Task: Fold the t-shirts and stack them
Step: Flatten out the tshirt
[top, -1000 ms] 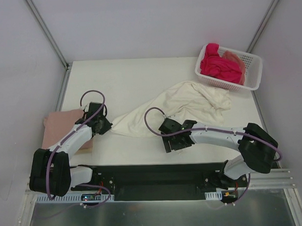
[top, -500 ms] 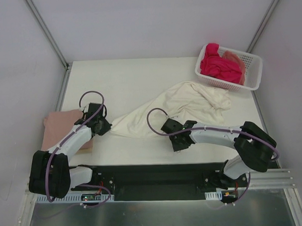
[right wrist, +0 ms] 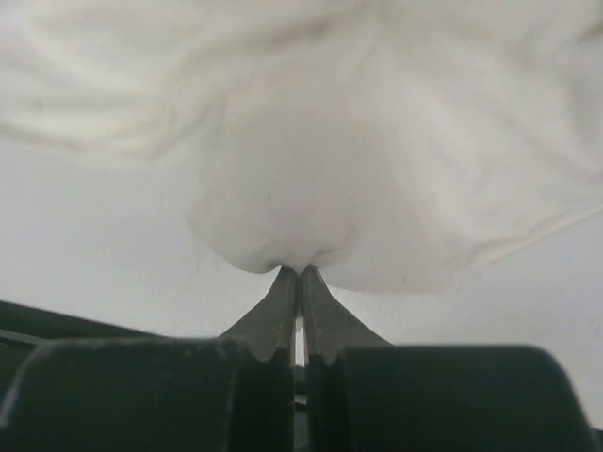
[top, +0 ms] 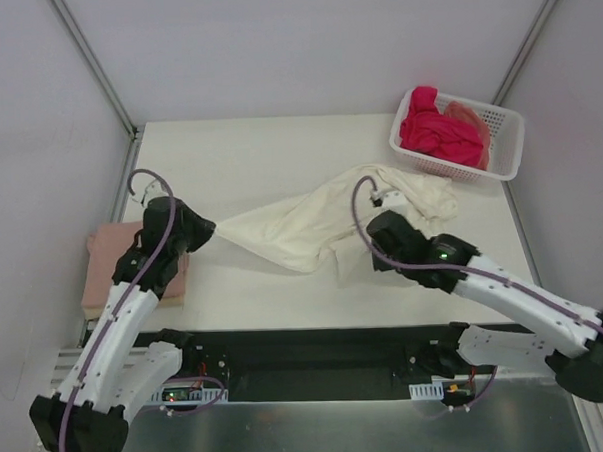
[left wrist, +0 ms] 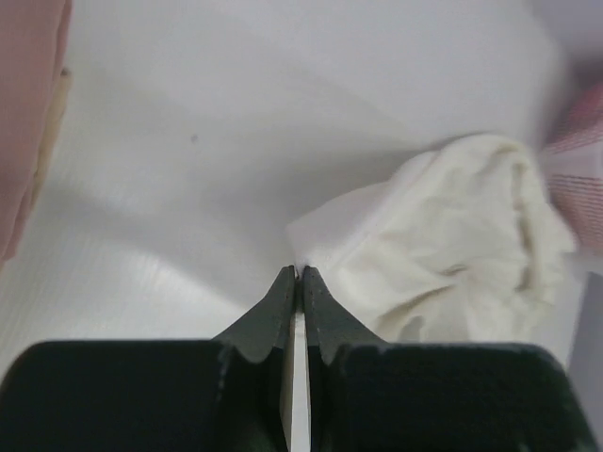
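A cream-white t-shirt (top: 316,220) hangs stretched across the middle of the table, lifted at two points. My left gripper (top: 210,231) is shut on its left corner (left wrist: 311,247); the fingertips (left wrist: 285,287) pinch the cloth edge. Near the shirt's lower edge, my right gripper (top: 367,235) is shut on a bulge of the cream cloth (right wrist: 301,217). A dusty pink folded t-shirt (top: 108,262) lies at the table's left edge, partly under the left arm. Magenta (top: 436,132) and peach (top: 469,116) t-shirts sit bunched in the basket.
A white plastic lattice basket (top: 506,142) stands at the back right corner. The black base rail (top: 317,355) runs along the near edge. Metal frame posts (top: 94,65) rise at the back corners.
The right gripper went from open on the table to shut on the cream shirt and moved up and right. The left arm rose, pulling the shirt's corner taut.
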`<move>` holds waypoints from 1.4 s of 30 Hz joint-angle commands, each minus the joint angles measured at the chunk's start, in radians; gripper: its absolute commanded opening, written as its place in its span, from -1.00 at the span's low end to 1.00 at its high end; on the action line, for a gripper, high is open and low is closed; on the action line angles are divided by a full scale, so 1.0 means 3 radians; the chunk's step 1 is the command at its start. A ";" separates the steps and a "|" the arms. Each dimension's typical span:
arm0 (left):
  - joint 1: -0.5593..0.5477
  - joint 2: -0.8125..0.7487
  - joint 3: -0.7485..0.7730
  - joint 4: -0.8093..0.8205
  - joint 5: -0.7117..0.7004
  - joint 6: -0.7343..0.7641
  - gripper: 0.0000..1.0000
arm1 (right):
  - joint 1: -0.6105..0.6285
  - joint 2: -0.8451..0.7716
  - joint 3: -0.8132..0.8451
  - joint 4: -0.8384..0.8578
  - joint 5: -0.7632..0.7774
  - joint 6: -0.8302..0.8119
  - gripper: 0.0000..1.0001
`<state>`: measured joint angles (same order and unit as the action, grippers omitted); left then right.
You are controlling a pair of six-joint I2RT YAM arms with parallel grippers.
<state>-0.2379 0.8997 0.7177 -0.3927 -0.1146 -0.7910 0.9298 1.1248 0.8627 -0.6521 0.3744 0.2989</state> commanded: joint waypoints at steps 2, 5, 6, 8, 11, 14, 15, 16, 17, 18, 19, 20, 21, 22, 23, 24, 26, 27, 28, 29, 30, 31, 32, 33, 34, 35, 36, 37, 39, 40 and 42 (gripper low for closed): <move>-0.0041 -0.0631 0.0741 -0.0163 0.0121 0.0146 -1.00 | -0.0016 -0.1144 0.0891 -0.0496 0.1237 -0.0371 -0.99; -0.0051 -0.0724 0.1252 -0.0219 0.0244 0.0146 -1.00 | -0.0016 -0.1570 0.1279 -0.0302 0.1171 -0.0663 -0.99; -0.0051 -0.0724 0.1572 -0.0240 0.0264 0.0146 -1.00 | -0.0016 -0.1637 0.1413 -0.0245 0.1029 -0.0851 -0.99; -0.0051 -0.0698 0.1911 -0.0256 0.0473 0.0162 -1.00 | -0.0016 -0.1750 0.1805 -0.0082 0.0743 -0.1102 -0.99; -0.0051 -0.0673 0.2535 -0.0261 0.0688 0.0172 -1.00 | -0.0016 -0.1663 0.2333 -0.0203 0.0309 -0.1349 -0.99; -0.0051 -0.0683 0.3194 -0.0266 0.0923 0.0203 -1.00 | -0.0016 -0.1556 0.2957 -0.0321 -0.0279 -0.1436 -0.99; -0.0051 -0.0693 0.3308 -0.0271 0.0970 0.0213 -1.00 | -0.0021 -0.1535 0.3232 -0.0337 -0.0398 -0.1446 -0.99; -0.0051 -0.0683 0.3410 -0.0276 0.1011 0.0213 -1.00 | -0.0021 -0.1485 0.3366 -0.0393 -0.0500 -0.1451 -0.99; -0.0046 -0.0678 0.3603 -0.0276 0.1087 0.0213 -1.00 | -0.0016 -0.1459 0.3484 -0.0423 -0.0679 -0.1441 -0.99; -0.0046 -0.0647 0.3702 -0.0281 0.1118 0.0213 -1.00 | -0.0021 -0.1438 0.3708 -0.0444 -0.0761 -0.1436 -0.99; -0.0041 -0.0637 0.3778 -0.0312 0.1169 0.0203 -1.00 | -0.0016 -0.1408 0.3786 -0.0449 -0.0853 -0.1421 -0.99; -0.0041 -0.0611 0.3921 -0.0322 0.1276 0.0198 -1.00 | -0.0016 -0.1412 0.3843 -0.0429 -0.1016 -0.1400 -0.99; -0.0041 -0.0581 0.3973 -0.0337 0.1338 0.0187 -1.00 | -0.0021 -0.1423 0.3879 -0.0388 -0.1104 -0.1375 -0.99; -0.0041 -0.0580 0.4014 -0.0358 0.1369 0.0172 -1.00 | -0.0021 -0.1443 0.3914 -0.0297 -0.1181 -0.1359 -0.99; -0.0036 -0.0580 0.4040 -0.0363 0.1384 0.0162 -1.00 | -0.0021 -0.1438 0.3925 -0.0255 -0.1217 -0.1349 -0.99; -0.0030 -0.0591 0.4035 -0.0368 0.1369 0.0157 -1.00 | -0.0021 -0.1443 0.3935 -0.0225 -0.1217 -0.1334 -0.99; -0.0025 -0.0601 0.4020 -0.0388 0.1318 0.0162 -1.00 | -0.0021 -0.1413 0.3996 -0.0178 -0.1101 -0.1400 -0.99; -0.0020 -0.0606 0.4020 -0.0394 0.1282 0.0172 -1.00 | -0.0026 -0.1337 0.4037 -0.0188 -0.1009 -0.1431 -0.99; -0.0020 -0.0606 0.4025 -0.0399 0.1247 0.0207 -1.00 | -0.0021 -0.1290 0.4124 -0.0209 -0.0907 -0.1487 -0.99; -0.0020 -0.0596 0.4025 -0.0419 0.1186 0.0238 -1.00 | -0.0016 -0.1239 0.4170 -0.0204 -0.0673 -0.1624 -0.99; -0.0020 -0.0591 0.4015 -0.0434 0.1119 0.0299 -1.00 | -0.0016 -0.1122 0.4206 -0.0194 -0.0508 -0.1696 -0.99; -0.0020 -0.0581 0.3994 -0.0445 0.0906 0.0335 -1.00 | -0.0011 -0.1065 0.4226 -0.0118 -0.0319 -0.1768 -1.00; -0.0015 -0.0550 0.3923 -0.0465 0.0802 0.0371 -1.00 | -0.0016 -0.1009 0.4211 -0.0061 0.0093 -0.1961 -0.99; -0.0020 -0.0519 0.3867 -0.0470 0.0675 0.0447 -1.00 | -0.0011 -0.0887 0.4181 0.0111 0.0324 -0.2089 -0.99; -0.0020 -0.0494 0.3729 -0.0475 0.0436 0.0489 -1.00 | 0.0004 -0.0810 0.4125 0.0240 0.0848 -0.2217 -1.00; -0.0020 -0.0413 0.3642 -0.0480 0.0281 0.0519 -1.00 | 0.0009 -0.0743 0.3952 0.0398 0.1122 -0.2583 -0.99; -0.0020 -0.0356 0.3550 -0.0481 0.0148 0.0591 -1.00 | 0.0004 -0.0601 0.3809 0.0809 0.1362 -0.2784 -0.99; -0.0020 -0.0300 0.3367 -0.0475 -0.0152 0.0627 -1.00 | 0.0004 -0.0524 0.3671 0.1041 0.1765 -0.3019 -0.99; -0.0020 -0.0101 0.3167 -0.0481 -0.0445 0.0683 -1.00 | -0.0036 -0.0258 0.3327 0.1471 0.1947 -0.3387 -0.99; -0.0020 -0.0024 0.2973 -0.0475 -0.0730 0.0688 -1.00 | -0.0224 -0.0161 0.3271 0.1478 0.1907 -0.3349 -0.99; -0.0015 0.0232 0.2778 -0.0460 -0.0987 0.0709 -1.00 | -0.0506 0.0105 0.3051 0.1448 0.1739 -0.3019 -0.99</move>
<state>-0.2478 0.8051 1.6691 -0.5331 -0.1356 -0.6350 0.8864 0.9798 1.8877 -0.3649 0.7631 -0.5377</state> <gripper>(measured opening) 0.011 0.019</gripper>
